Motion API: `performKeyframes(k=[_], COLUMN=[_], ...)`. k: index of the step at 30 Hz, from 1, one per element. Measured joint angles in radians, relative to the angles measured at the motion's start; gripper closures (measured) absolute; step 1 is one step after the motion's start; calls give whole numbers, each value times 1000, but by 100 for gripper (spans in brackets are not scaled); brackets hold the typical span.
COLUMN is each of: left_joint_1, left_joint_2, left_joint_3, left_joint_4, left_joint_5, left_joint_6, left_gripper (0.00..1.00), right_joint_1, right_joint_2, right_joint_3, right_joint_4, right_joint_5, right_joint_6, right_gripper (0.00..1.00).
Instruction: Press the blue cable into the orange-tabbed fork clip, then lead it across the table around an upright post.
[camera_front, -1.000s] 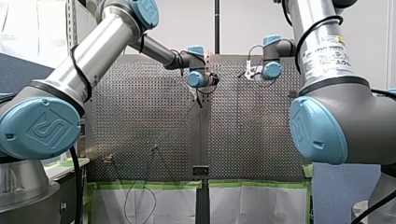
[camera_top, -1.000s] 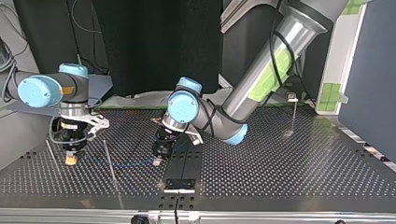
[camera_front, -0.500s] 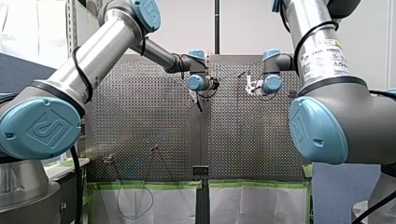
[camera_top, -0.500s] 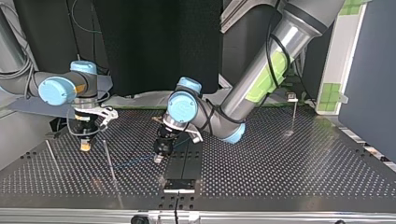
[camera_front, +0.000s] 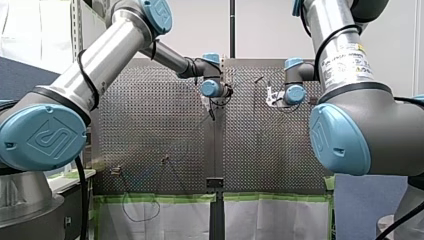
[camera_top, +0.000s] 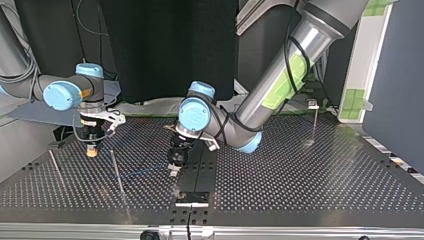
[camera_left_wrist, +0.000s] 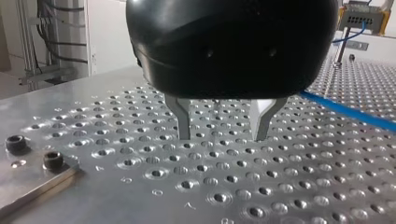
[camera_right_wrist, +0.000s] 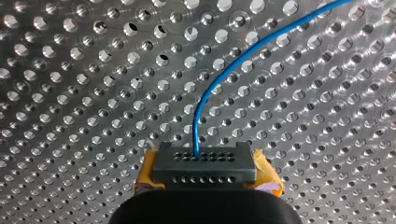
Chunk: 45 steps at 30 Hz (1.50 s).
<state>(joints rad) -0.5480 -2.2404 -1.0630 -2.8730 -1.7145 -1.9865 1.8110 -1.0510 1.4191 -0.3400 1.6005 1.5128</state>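
Right now R gripper (camera_right_wrist: 205, 176) clamps the black plug (camera_right_wrist: 205, 163) on blue cable (camera_right_wrist: 196, 126), which trails over perforated table (camera_right_wrist: 93, 93) past L gripper (camera_left_wrist: 222, 135), fingers (camera_left_wrist: 182, 119) apart & empty. Looks thin, prob. light & floppy: grip close to plug.

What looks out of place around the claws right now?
Nothing damaged or spilled. One oddity: my left claw stands open and empty over the table, with the blue cable lying beside it, not between its fingers. My right claw grips the cable.
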Motion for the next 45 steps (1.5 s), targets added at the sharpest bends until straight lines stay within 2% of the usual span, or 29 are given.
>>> performKeyframes(k=[14, 22, 29, 45], left_joint_1=[0, 0, 0, 0], left_joint_2=[-1, 0, 0, -1], left_joint_3=[0, 0, 0, 0], left_joint_4=[-4, -6, -6, -7], left_joint_5=[-8, -9, -9, -9], left_joint_6=[2, 2, 2, 2], left_gripper=[37, 37, 37, 37], right_joint_1=[-3, -9, -15, -17], right_joint_2=[4, 6, 12, 91], right_joint_3=[21, 50, 80, 106], right_joint_4=[-11, -49, -104, -130], right_joint_5=[-9, -11, -12, -15], right_joint_6=[-16, -10, 8, 10], right_gripper=[100, 100, 100, 100])
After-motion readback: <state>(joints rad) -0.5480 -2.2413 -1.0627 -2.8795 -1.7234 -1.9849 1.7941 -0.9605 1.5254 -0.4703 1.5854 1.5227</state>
